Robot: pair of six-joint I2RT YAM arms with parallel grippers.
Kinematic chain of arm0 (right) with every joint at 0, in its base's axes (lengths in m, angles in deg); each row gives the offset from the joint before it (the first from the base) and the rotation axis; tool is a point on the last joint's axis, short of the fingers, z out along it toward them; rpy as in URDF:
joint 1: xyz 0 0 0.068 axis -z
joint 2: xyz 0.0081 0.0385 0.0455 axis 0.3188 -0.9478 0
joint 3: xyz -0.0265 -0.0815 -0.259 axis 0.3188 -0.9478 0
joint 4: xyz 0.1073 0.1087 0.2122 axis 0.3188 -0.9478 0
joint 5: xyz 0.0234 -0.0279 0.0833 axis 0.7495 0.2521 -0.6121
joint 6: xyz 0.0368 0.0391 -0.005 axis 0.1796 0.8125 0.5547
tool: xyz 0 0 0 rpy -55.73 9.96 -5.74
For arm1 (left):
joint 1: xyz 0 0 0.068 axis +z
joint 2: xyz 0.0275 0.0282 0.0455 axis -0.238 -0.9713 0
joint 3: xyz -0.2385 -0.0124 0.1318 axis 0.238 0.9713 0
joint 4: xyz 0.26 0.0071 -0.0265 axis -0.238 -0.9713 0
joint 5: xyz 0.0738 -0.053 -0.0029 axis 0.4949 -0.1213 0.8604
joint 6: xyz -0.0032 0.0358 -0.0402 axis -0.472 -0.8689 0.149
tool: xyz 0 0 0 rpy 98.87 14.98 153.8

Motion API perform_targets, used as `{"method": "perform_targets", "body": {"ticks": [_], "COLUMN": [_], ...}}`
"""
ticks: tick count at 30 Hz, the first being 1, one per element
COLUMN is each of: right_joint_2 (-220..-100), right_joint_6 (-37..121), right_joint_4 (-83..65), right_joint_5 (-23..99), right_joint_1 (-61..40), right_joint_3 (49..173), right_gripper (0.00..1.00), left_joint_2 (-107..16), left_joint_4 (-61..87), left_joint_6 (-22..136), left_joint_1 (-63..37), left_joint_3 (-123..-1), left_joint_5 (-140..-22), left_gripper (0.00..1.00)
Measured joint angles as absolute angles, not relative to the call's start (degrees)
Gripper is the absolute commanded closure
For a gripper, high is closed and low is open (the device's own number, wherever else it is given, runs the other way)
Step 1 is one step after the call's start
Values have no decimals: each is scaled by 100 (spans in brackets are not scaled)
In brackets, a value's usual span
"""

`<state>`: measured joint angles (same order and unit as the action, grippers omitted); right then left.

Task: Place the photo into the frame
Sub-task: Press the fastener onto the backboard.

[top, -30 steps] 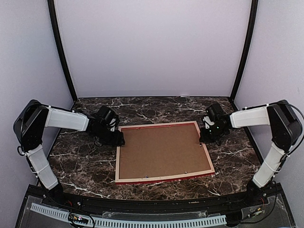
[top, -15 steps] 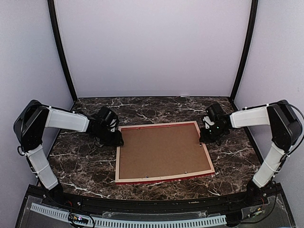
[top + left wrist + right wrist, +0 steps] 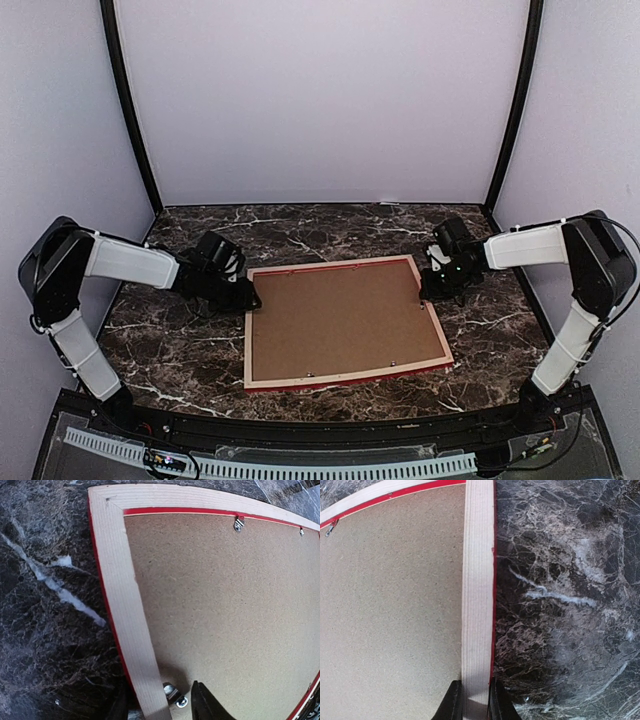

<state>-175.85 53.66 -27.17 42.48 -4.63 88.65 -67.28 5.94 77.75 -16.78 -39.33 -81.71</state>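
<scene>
You have the frame (image 3: 116,580) lying face down near the middle of the marble desk (image 3: 170,350), pale wood back up and a sliver of red showing at its edges, with the brown backing board (image 3: 340,320) seated inside it. The photo itself is nowhere in view; if it is in there it sits under the board, so you cannot confirm from here that it has gone in. Judging by the board in place, the loading looks close to finished, and what remains is probably securing the small metal clips (image 3: 239,524) and turning the frame over to check. Your left end effector (image 3: 161,702) straddles the left rail near its far corner, fingers apart with a gap on the board side, not clamped. Your right end effector (image 3: 473,700) is pinched onto the right rail. Count: one frame, one backing board, three clips visible from the left wrist, no photo showing.
</scene>
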Motion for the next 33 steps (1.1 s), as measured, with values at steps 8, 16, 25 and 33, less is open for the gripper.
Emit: {"method": "perform_targets", "body": {"ticks": [8, 16, 25, 33], "right_joint_2": [-17585, -17585, -17581, -17566], "right_joint_6": [5362, 5360, 5360, 5362], "right_joint_4": [-2715, -2704, -2667, -2621], "right_joint_5": [4233, 4230, 4230, 4228], "right_joint_1": [-463, -463, -463, -463], "right_joint_3": [8865, 8857, 8833, 8800], "right_gripper": [86, 86, 86, 87], "left_joint_2": [-6658, -6658, -6658, -6621], "left_joint_4": [717, 712, 754, 1038], "left_joint_6": [8059, 8118, 8112, 8168], "left_joint_1": [-1682, -1682, -1682, -1682], "left_joint_3": [-3861, -3833, -3771, -3586], "left_joint_5": [-8171, -8031, -7981, -8018], "left_gripper": [46, 58, 65, 73]}}
